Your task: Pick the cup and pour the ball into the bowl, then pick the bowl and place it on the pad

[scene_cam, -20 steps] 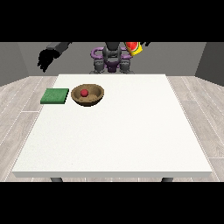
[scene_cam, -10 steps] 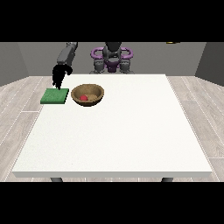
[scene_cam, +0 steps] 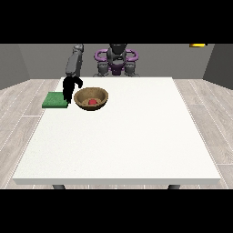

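On the counter (scene_cam: 136,136), the bowl (scene_cam: 91,98) with the red ball (scene_cam: 93,102) lies just beside the hand at the view's left (scene_cam: 70,87); whether that hand is clenched I cannot tell.

Grey arm (scene_cam: 74,60), black hand (scene_cam: 69,87), purple-ringed torso (scene_cam: 116,58)
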Available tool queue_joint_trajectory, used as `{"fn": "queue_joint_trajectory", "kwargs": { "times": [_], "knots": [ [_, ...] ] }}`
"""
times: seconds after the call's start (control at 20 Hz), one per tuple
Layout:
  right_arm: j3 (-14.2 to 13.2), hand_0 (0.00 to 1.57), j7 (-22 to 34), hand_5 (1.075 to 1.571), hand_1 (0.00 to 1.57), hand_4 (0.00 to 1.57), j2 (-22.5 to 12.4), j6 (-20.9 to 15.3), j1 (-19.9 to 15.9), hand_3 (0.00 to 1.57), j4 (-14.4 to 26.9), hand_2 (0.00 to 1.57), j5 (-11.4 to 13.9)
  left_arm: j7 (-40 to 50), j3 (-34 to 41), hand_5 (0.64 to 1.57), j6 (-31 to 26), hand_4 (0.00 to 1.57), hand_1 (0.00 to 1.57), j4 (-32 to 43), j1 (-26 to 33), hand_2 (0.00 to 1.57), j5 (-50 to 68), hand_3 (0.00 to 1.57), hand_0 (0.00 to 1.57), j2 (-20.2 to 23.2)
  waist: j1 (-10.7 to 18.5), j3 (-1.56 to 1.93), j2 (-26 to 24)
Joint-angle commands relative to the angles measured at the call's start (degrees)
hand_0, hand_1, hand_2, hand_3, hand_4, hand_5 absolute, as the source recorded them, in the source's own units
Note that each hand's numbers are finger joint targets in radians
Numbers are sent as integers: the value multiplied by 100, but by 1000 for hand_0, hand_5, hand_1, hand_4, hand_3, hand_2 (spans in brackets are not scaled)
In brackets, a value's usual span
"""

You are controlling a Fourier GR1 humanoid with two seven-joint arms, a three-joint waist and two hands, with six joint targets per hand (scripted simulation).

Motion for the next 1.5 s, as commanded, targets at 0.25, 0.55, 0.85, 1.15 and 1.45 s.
{"fn": "queue_joint_trajectory", "kwargs": {
  "times": [0.25, 0.55, 0.85, 1.15, 1.45],
  "knots": [
    [-2, 0, -970, 1554, 0, 523, -39, 289, -442, 0, 1183, 0, 53, 375, 424, 1536, -376, 1012, 0, -455, 102, 0, 601, 0, 0, 665, -89, 4, 420],
    [-130, 0, -1455, 1548, 0, 469, -213, 342, -786, 0, 1705, 0, 32, 393, 387, 1539, -229, 1013, 0, -1015, 199, 0, 671, 0, 0, 649, 24, 7, 873],
    [62, 0, -1182, 1547, 0, 444, -18, 94, -962, 0, 1696, 0, 108, 443, 542, 1536, -371, 1024, 0, -942, 420, 0, 896, 0, 0, 781, -73, 2, 612],
    [45, 0, -1161, 1556, 0, 498, 28, -142, -1264, 0, 1842, 0, 52, 452, 906, 1543, -726, 1022, 0, -630, 416, 0, 1218, 0, 0, 1342, -186, 2, 747],
    [178, 1571, -852, 1471, 1571, 944, -331, -1276, -611, 1571, 2140, 1571, 610, 451, 879, 1529, -637, 1028, 0, -863, 177, 0, 1273, 0, 0, 1289, 57, -9, 1157]
  ]
}}
